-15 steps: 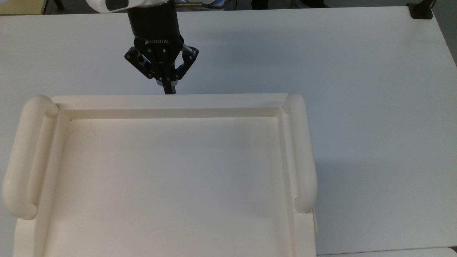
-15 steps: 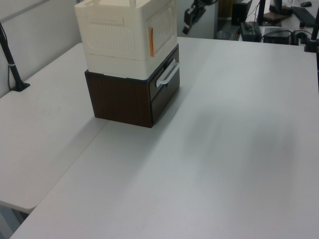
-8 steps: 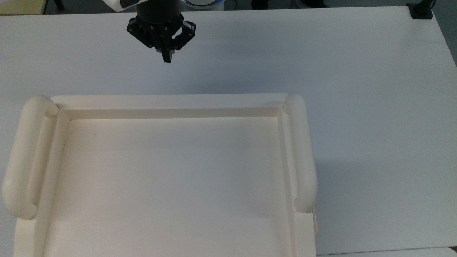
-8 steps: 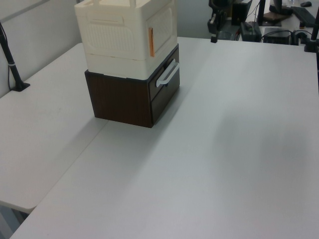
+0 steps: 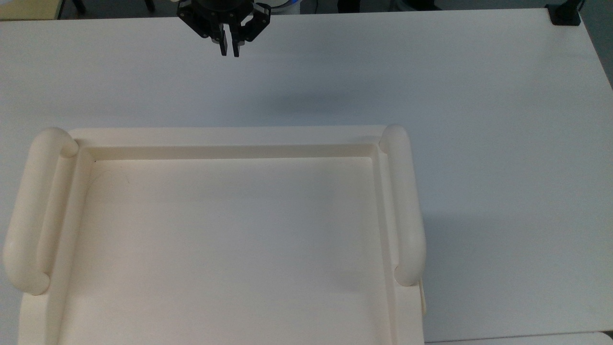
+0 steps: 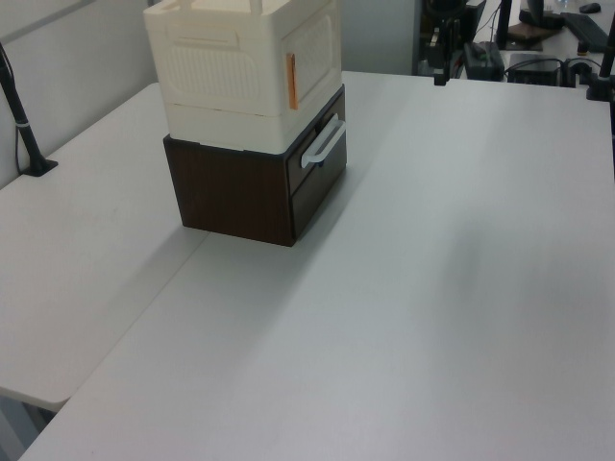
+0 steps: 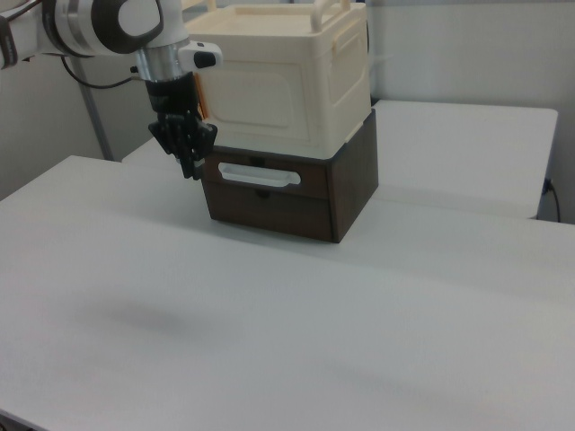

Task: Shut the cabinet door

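Since the earlier frames the gripper (image 5: pixel 229 51) has drawn back from the cabinet (image 5: pixel 230 143) toward the top view's upper edge; its fingers, formerly pressed together, now show a narrow gap between the tips and hold nothing. It hangs above the white table (image 5: pixel 479 120), well apart from the cabinet's near rim. In the right view the gripper (image 7: pixel 190 169) points down beside the cabinet (image 7: pixel 287 81), at the right view's left of it. In the left view the gripper (image 6: pixel 440 72) appears small at the table's far edge, well beyond the cabinet (image 6: pixel 250 67).

Cabinet door (image 7: pixel 260 90): flat cream panel on the cabinet face turned toward the gripper, lying flush with the body in the right view. In the left view the same face is the door (image 6: pixel 312 48), beside an orange strip (image 6: pixel 291 82); no gap can be seen there.

Cabinet stands on a dark brown drawer unit (image 7: pixel 287 193) with a white handle (image 7: pixel 259 175), level with the fingertips in the right view. Two tubular bars (image 5: pixel 407 206) flank the recessed top.
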You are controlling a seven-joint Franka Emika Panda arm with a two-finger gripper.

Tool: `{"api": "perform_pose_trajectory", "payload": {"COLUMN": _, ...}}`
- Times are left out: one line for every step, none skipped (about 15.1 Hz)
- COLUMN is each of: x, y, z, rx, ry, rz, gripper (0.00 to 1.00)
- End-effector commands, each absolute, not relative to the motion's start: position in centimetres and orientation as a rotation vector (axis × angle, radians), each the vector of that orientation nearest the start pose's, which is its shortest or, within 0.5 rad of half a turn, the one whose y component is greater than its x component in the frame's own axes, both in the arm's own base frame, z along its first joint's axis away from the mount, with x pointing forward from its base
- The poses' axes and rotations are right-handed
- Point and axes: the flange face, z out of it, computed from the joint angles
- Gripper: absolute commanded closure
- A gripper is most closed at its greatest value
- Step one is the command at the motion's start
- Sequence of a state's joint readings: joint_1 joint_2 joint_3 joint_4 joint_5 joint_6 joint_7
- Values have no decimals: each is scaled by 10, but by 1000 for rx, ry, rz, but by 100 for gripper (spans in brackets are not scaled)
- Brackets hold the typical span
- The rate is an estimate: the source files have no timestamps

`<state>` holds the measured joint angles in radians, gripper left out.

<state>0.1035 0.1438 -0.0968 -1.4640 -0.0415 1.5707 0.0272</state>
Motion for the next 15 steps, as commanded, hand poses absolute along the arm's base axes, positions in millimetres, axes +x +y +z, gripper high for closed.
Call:
{"api": "perform_pose_trajectory", "payload": {"x": 572, "y": 1, "z": 596, "rx": -3204, "ry": -70, "rz": 55, "gripper": 75}}
{"api": "perform_pose_trajectory", "payload": {"x": 572, "y": -1, "z": 599, "rx": -3204, "ry": -68, "rz": 36, "gripper": 73}}
{"api": "perform_pose_trajectory", "payload": {"x": 573, "y": -2, "z": 599, "rx": -3204, "ry": -61, "rz": 30, "gripper": 60}}
{"api": "perform_pose_trajectory", "payload": {"x": 573, "y": -4, "z": 600, "rx": -3204, "ry": -53, "rz": 28, "gripper": 35}}
{"api": "perform_pose_trajectory", "payload": {"x": 573, "y": -6, "z": 600, "rx": -3205, "ry": -46, "rz": 26, "gripper": 18}}
{"api": "perform_pose_trajectory", "payload": {"x": 573, "y": -6, "z": 600, "rx": -3206, "ry": -46, "rz": 26, "gripper": 0}}
{"api": "perform_pose_trajectory", "payload": {"x": 573, "y": -7, "z": 601, "rx": -3208, "ry": -44, "rz": 24, "gripper": 0}}
{"api": "perform_pose_trajectory", "payload": {"x": 573, "y": -7, "z": 601, "rx": -3208, "ry": -43, "rz": 21, "gripper": 0}}
{"api": "perform_pose_trajectory", "payload": {"x": 573, "y": -7, "z": 600, "rx": -3208, "ry": -41, "rz": 23, "gripper": 0}}
{"api": "perform_pose_trajectory", "payload": {"x": 574, "y": -8, "z": 601, "rx": -3208, "ry": -39, "rz": 19, "gripper": 0}}
{"api": "perform_pose_trajectory", "payload": {"x": 575, "y": -9, "z": 603, "rx": -3210, "ry": -37, "rz": -3, "gripper": 0}}
{"api": "perform_pose_trajectory", "payload": {"x": 575, "y": -9, "z": 603, "rx": -3210, "ry": -35, "rz": -11, "gripper": 0}}
{"api": "perform_pose_trajectory", "payload": {"x": 575, "y": -9, "z": 604, "rx": -3210, "ry": -35, "rz": -11, "gripper": 0}}
{"api": "perform_pose_trajectory", "payload": {"x": 575, "y": -9, "z": 604, "rx": -3210, "ry": -35, "rz": -11, "gripper": 0}}
{"api": "perform_pose_trajectory", "payload": {"x": 574, "y": -12, "z": 604, "rx": -3210, "ry": -27, "rz": -8, "gripper": 0}}
